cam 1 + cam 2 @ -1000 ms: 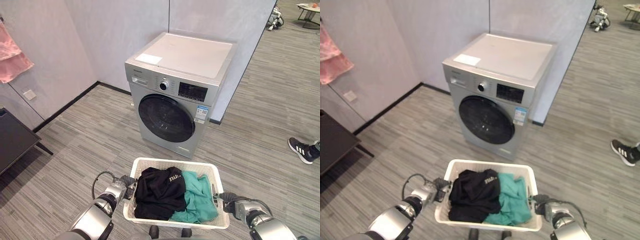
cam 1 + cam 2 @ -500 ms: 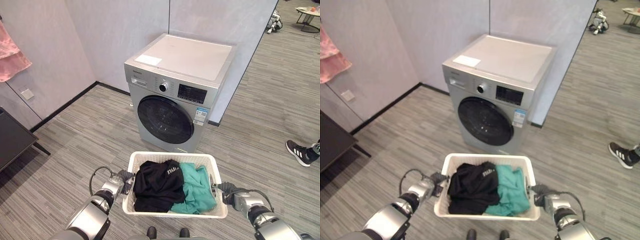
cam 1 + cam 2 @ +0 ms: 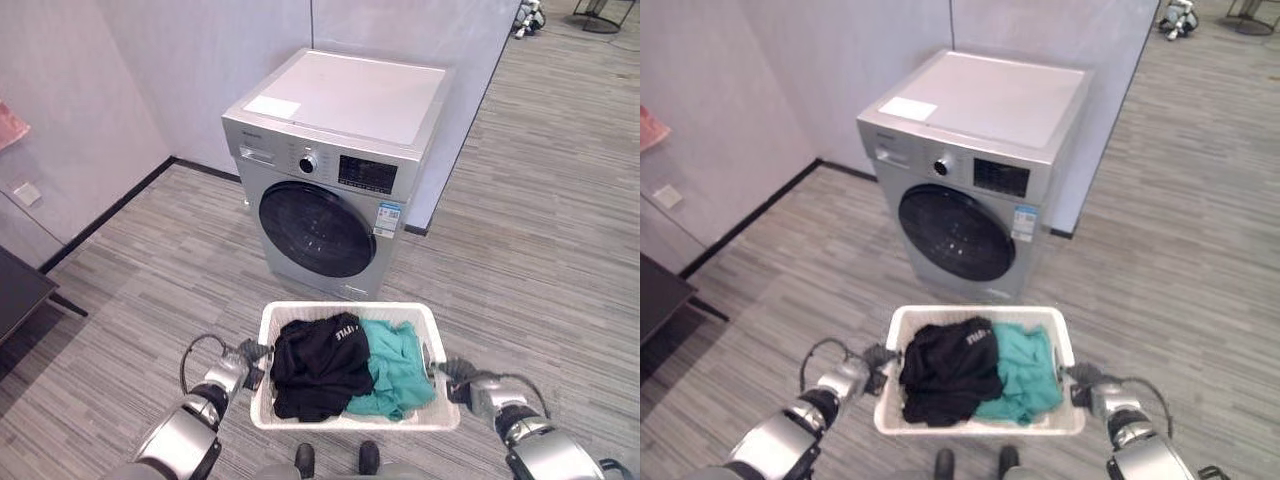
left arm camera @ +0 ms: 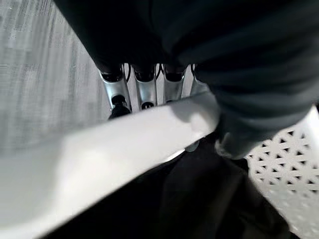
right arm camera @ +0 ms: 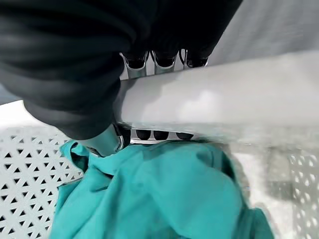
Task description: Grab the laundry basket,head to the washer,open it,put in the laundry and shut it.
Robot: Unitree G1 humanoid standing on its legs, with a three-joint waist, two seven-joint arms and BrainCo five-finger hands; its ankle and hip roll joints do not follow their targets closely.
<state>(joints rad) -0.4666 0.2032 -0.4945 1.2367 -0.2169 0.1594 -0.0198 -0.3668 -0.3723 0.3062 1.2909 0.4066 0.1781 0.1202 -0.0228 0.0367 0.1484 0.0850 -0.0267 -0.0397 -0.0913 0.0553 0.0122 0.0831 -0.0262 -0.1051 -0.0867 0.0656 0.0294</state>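
Observation:
A white perforated laundry basket (image 3: 345,311) hangs in front of me, holding a black garment (image 3: 318,362) and a teal garment (image 3: 395,365). My left hand (image 3: 246,362) is shut on the basket's left rim (image 4: 99,149), its fingers (image 4: 142,89) curled under it. On the other side my right hand (image 3: 457,373) is shut on the right rim (image 5: 224,104), with its fingers (image 5: 159,62) curled under it. The silver front-loading washer (image 3: 330,170) stands just beyond the basket against the wall, and its round dark door (image 3: 316,229) is closed.
Pale walls (image 3: 150,70) run behind and to the left of the washer. A dark low table corner (image 3: 18,295) sits at the left. Grey plank floor (image 3: 520,250) spreads open to the right.
The whole picture has shifted: the camera has moved nearer the washer and a little right. A person's shoe at the right edge has left the view. Both hands still hold the basket.

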